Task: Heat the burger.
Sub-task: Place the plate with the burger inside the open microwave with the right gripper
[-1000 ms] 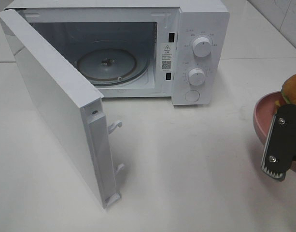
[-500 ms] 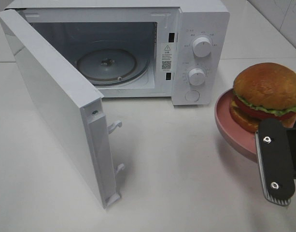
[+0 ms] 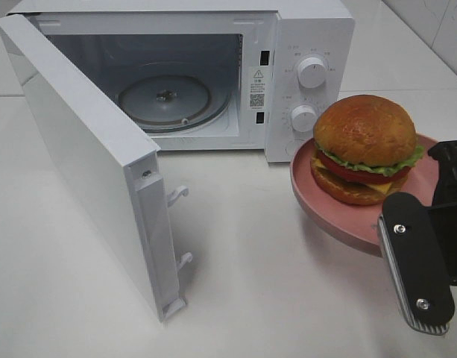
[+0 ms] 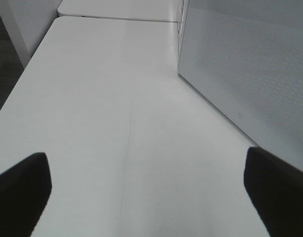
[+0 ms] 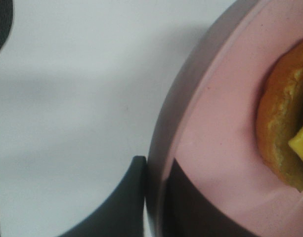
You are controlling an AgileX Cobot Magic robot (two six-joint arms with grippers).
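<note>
Right fingers (image 3: 418, 261) pinched the pink plate (image 3: 321, 212) at its rim — the burger (image 3: 366, 145) sat just beyond. Left fingers (image 4: 20, 192) stood wide

Open-doored microwave (image 3: 310, 89) stands on white table (image 3: 273, 298) beside pink plate (image 3: 321, 212).

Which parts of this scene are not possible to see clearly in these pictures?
- The left gripper: outside the high view; its wrist view's edge cuts off the fingers.
- The plate: the right gripper hides part of its rim in the high view.
- The burger: mostly cut off by the right wrist view's edge.
- The dial markings: too small, high view.
</note>
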